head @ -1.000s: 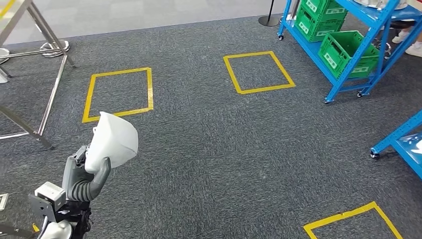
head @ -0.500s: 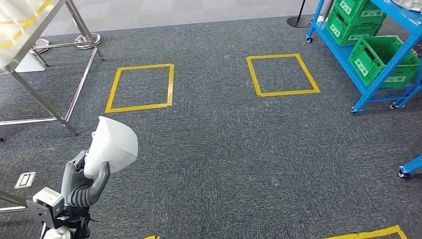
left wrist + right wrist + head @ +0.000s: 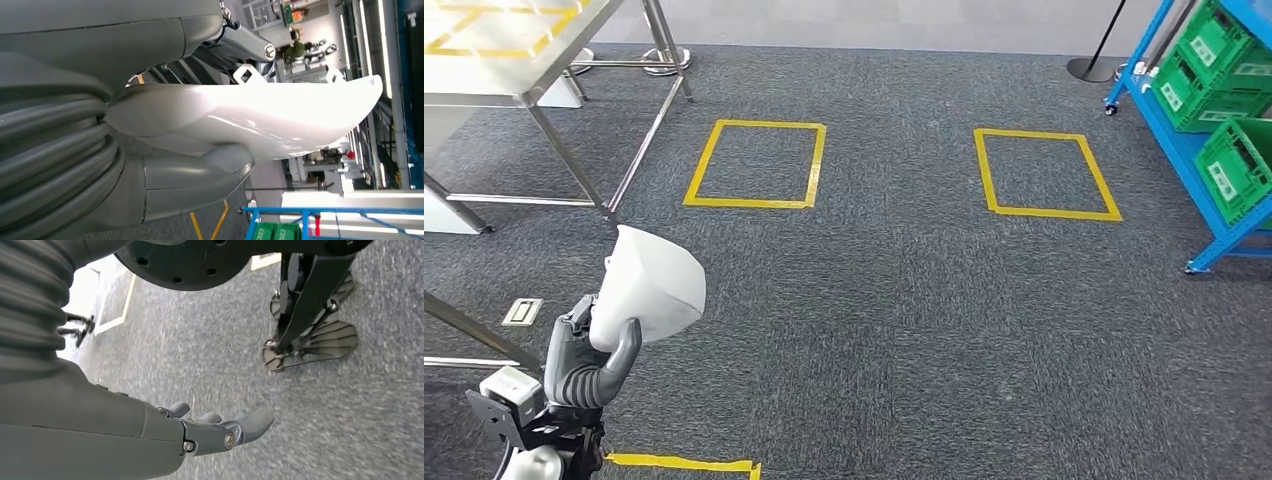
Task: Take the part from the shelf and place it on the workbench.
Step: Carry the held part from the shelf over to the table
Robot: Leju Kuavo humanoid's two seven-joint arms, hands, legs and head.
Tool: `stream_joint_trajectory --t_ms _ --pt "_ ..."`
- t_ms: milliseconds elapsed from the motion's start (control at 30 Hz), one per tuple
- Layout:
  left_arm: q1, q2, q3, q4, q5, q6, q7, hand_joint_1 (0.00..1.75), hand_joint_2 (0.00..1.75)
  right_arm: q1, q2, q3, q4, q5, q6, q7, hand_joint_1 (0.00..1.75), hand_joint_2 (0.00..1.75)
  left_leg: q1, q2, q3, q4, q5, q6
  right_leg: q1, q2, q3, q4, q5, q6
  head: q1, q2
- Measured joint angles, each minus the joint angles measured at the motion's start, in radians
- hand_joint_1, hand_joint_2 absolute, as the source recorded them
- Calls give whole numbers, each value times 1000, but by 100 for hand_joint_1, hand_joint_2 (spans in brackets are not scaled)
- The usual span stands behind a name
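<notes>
Robot's L hand (image 3: 589, 355) grips a white curved part (image 3: 649, 290), thumb wrapped under it, fingers behind; part is held upright above dark grey carpet (image 3: 894, 300), low-left in head view. In L wrist view the thumb (image 3: 190, 180) presses the part's (image 3: 260, 117) glossy underside. R hand (image 3: 200, 432) hangs over the carpet, fingers (image 3: 252, 422) straight and apart, holding nothing. Steel workbench (image 3: 504, 60) stands at top left, w/ yellow tape on its top; part is well apart from it. Two yellow tape squares (image 3: 757, 165) and (image 3: 1044, 172) lie on the floor ahead. Blue shelf (image 3: 1214, 110) w/ green crates (image 3: 1234, 165) stands at far right.
</notes>
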Motion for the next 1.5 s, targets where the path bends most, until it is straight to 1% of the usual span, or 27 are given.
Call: stream_joint_trajectory --t_ms 33,100,133,200,233,300,367,400,467,600,667,700,733,800,833,867,933,1000,1033,1067,1100,1167,1233,1300,1367,1433,1500 --pt "-1 -2 0 1 1 -1 0 175 175 0 0 0 0 0 1 -1 0 175 2 -12 -1 6 -3 -5 -4 13 30 -69 36 2 0 0" --pt "-4 -5 0 1 2 -2 1 175 175 -1 0 0 0 -1 4 -1 0 175 3 -31 -7 18 -10 -19 -7 40 77 -171 73 2 2 0" --pt "-5 -6 1 1 2 -2 2 175 175 -2 1 0 0 -1 5 -1 0 175 3 -39 -10 20 -12 -26 -7 46 85 -191 75 -1 2 0" --pt "-5 -7 2 1 3 -2 3 175 175 -4 1 0 0 0 7 -1 0 175 5 -52 -15 15 -9 -39 -4 33 85 -193 76 -15 3 0" --pt "-4 -7 3 1 4 -2 3 175 175 -5 2 0 0 2 7 0 0 175 6 -49 -17 17 -10 -44 -3 25 87 -197 78 -23 3 0" --pt "-3 -7 6 1 4 -2 3 175 175 -4 2 -1 0 6 7 2 0 175 4 -12 -38 61 -40 -53 -5 7 90 -204 81 -38 -1 0" --pt "3 -7 10 0 4 -2 3 175 175 -1 2 -1 0 13 7 7 0 175 4 33 -95 181 -103 -57 -1 -13 90 -207 80 -46 -4 0" --pt "10 -8 12 0 4 -2 4 175 175 0 2 -1 0 16 7 10 0 175 4 42 -125 242 -130 -59 0 -23 90 -207 79 -49 -4 0" --pt "20 -8 14 0 4 -2 4 175 175 1 2 -1 0 20 8 11 0 175 5 47 -157 309 -152 -59 2 -35 90 -207 78 -51 -4 0" --pt "23 -8 15 0 4 -2 4 175 175 2 1 -1 0 20 9 11 0 175 5 47 -161 316 -152 -59 3 -38 90 -207 77 -51 -4 0" --pt "31 -8 17 0 4 -2 4 175 175 1 1 -1 0 20 10 11 0 175 4 50 -136 266 -115 -56 4 -52 92 -206 75 -51 -4 0" --pt "35 -9 20 -2 4 -2 4 175 175 1 1 -1 0 21 10 10 0 175 0 71 -97 191 -81 -49 6 -66 97 -206 71 -47 -4 0" --pt "40 -9 24 -4 5 -2 3 175 175 0 1 -1 0 23 9 8 0 175 -6 85 -60 115 -46 -39 7 -86 103 -207 67 -40 -4 0" --pt "47 -13 30 -14 6 -2 4 175 175 -4 1 0 0 26 7 6 0 175 -13 100 -6 6 -9 -16 8 -115 118 -209 58 -21 -3 0" --pt "48 -17 32 -19 6 -2 6 175 175 -6 0 0 0 26 6 7 0 175 -11 83 -3 0 -5 -9 6 -105 118 -200 50 -13 -3 0" --pt "46 -22 33 -22 5 -2 10 175 175 -6 0 0 0 25 5 11 0 175 -7 73 1 -6 1 -2 5 -82 109 -174 32 -9 -2 0" --pt "36 -35 33 -25 1 -4 20 175 175 -6 -1 0 0 22 2 20 0 175 -3 51 3 -9 7 7 3 -25 56 -62 -23 -2 2 0" --pt "28 -46 33 -22 0 -8 29 175 175 -6 -1 0 0 19 -4 28 0 175 -3 26 2 -8 8 9 2 -6 -7 50 -56 2 5 0" --pt "24 -50 33 -20 -1 -10 32 175 175 -6 -1 0 0 18 -7 31 0 175 -2 12 2 -6 7 8 1 -4 -20 62 -45 3 5 0" --pt "19 -53 33 -17 -1 -14 34 175 175 -6 -1 0 0 17 -9 34 0 175 -1 -1 2 -3 6 7 -1 -2 -14 34 -16 5 5 0" --pt "13 -56 33 -13 -2 -17 36 175 175 -6 -1 -1 0 17 -11 36 0 175 1 -14 2 1 4 4 -4 6 9 -27 23 6 5 0" --pt "-3 -62 33 -5 -3 -26 39 175 175 -7 -1 -1 0 13 -12 37 0 175 3 -38 -3 13 -3 -8 -9 40 60 -152 79 7 5 0" --pt "-20 -65 33 5 -7 -37 41 175 175 -10 1 -3 0 4 -13 34 0 175 3 -56 -11 17 -7 -23 -8 55 78 -199 90 0 6 0" --pt "-35 -66 32 21 -10 -47 38 175 175 -13 6 -6 0 -1 -13 30 0 175 4 -69 -17 11 -4 -36 -6 35 80 -203 94 -15 7 0" --pt "-49 -66 29 36 -11 -50 31 175 175 -12 10 -8 0 0 -11 25 0 175 4 -39 -30 36 -22 -46 -9 14 82 -212 100 -30 4 0" --pt "-60 -66 27 50 -11 -46 24 175 175 -7 11 -8 0 5 -7 20 0 175 3 19 -76 138 -83 -52 -8 -8 83 -217 102 -39 -1 0" --pt "-62 -64 26 59 -10 -39 18 175 175 -2 11 -8 0 14 -3 17 0 175 5 45 -133 260 -137 -57 -6 -33 83 -218 100 -42 -2 0"
